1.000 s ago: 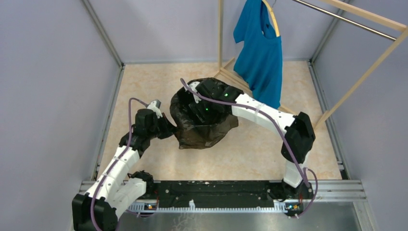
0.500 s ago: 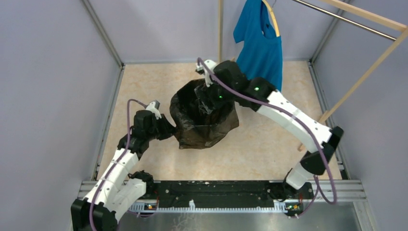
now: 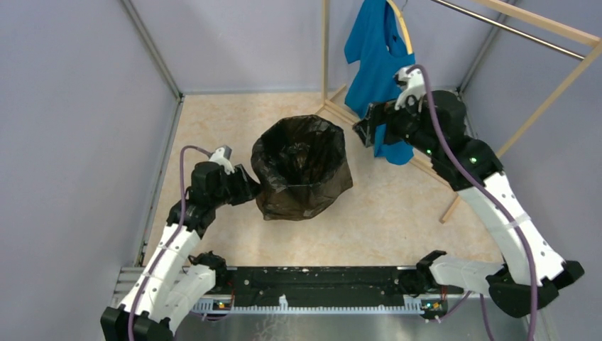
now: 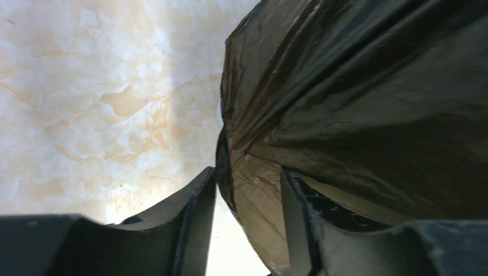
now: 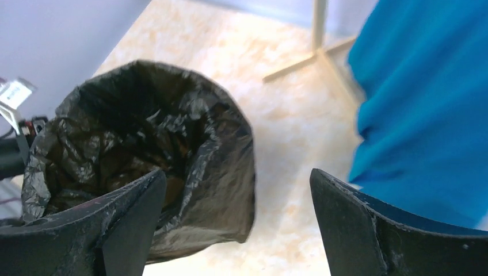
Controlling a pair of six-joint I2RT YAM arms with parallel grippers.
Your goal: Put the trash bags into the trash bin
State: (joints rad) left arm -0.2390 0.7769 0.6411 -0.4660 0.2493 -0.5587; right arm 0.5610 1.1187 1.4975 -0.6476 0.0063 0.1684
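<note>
1. While grey walls [image 3: 85, 142] are closing it in on three sides, the marbled bench [image 3: 397, 213] is carrying everything in view.
2. A wooden rack [image 3: 324, 50] is standing at the far right of the bench, with one post rising just behind the middle.
3. A blue shirt [image 3: 387, 78] is hanging from the rack on a hanger [image 3: 405, 32], and its hem is drooping close to the bench.
4. The bag [image 3: 305, 195] is standing upright at the middle of the bench, near the rack's foot but apart from it. Its mouth is gaping upward, and its glossy, crinkled film is holding a tub-like shape. The film is covering whatever is giving it that shape, so the bin cannot be made out.
5. The right fingers [image 3: 363, 131] are hovering raised in front of the shirt, well apart from the bag and off to its far right. They are spreading wide with nothing between them. Their wrist camera is looking down past them at the bag's open mouth.
6. The left fingers [image 3: 248, 188] are sitting low against the bag's left wall. They are parting, with a fold of film lying loosely between them. That fold is touching one finger, while a strip of bench is showing between it and the other.
</note>
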